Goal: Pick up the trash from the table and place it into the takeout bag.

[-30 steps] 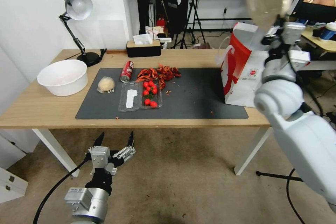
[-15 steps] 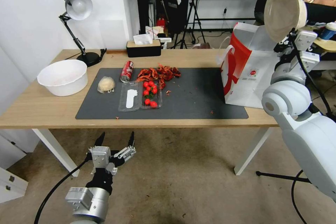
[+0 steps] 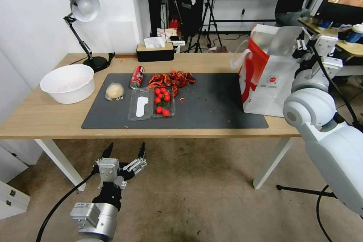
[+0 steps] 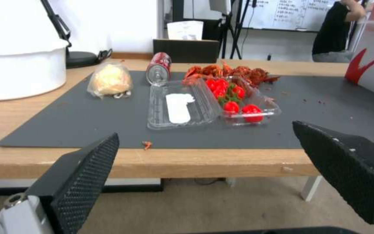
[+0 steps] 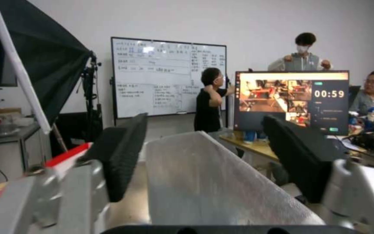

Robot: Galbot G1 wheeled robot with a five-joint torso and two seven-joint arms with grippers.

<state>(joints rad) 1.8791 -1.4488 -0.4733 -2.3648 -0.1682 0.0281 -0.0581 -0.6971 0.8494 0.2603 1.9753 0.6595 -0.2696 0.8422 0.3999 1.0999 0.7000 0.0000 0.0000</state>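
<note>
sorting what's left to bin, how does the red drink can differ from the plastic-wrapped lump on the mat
The red drink can is a rigid cylinder lying on its side; the plastic-wrapped beige lump is a soft-looking rounded blob in clear film. The can is glossy red with printing; the lump is pale and plain. The can lies farther from the robot, by the red scraps; the lump lies nearer the white basin. Both rest on the dark grey mat.

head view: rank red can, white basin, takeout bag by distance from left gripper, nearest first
From the left gripper, jaws open, below the table's front edge:
1. red can, mat's far side, straight ahead.
2. white basin, table's left end.
3. takeout bag, table's right end.
</note>
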